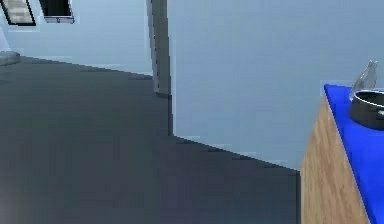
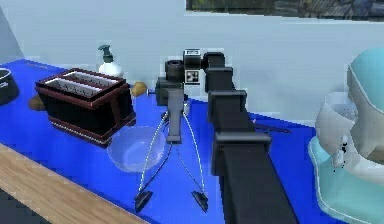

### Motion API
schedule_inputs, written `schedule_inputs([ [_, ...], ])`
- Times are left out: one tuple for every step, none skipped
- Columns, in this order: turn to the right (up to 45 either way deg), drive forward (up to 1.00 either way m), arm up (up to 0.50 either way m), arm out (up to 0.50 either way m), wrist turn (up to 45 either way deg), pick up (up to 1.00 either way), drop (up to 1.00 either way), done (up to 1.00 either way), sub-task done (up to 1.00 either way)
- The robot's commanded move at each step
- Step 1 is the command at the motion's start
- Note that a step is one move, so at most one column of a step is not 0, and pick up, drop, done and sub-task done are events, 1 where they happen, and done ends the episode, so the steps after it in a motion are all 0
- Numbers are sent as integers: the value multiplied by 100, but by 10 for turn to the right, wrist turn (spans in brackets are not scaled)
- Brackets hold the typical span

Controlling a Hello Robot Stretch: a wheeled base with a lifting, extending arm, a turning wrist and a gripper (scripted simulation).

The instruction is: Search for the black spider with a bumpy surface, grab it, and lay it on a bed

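The arm (image 2: 235,130) stretches over the blue table (image 2: 60,155), presumably to search among its things, claw (image 2: 171,200) at the glass bowl (image 2: 125,155) by the front edge; it is spread open, holding nothing.

The counter (image 2: 40,145) has a smooth blue top over a wood-grain front, bearing a glossy dark toaster (image 2: 85,103) near its left end, a clear glass-like bowl (image 2: 128,155) by its front edge, a white plastic-looking pump bottle (image 2: 107,62) at its back edge and a shiny pale mixer (image 2: 355,130) at its right end, while the floor (image 1: 100,150) looks dark and matt.
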Motion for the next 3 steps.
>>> schedule_inputs([
  [0,0,0,0,450,0,0,0,0],
  [0,0,0,0,450,0,0,0,0],
  [0,0,0,0,450,0,0,0,0],
])
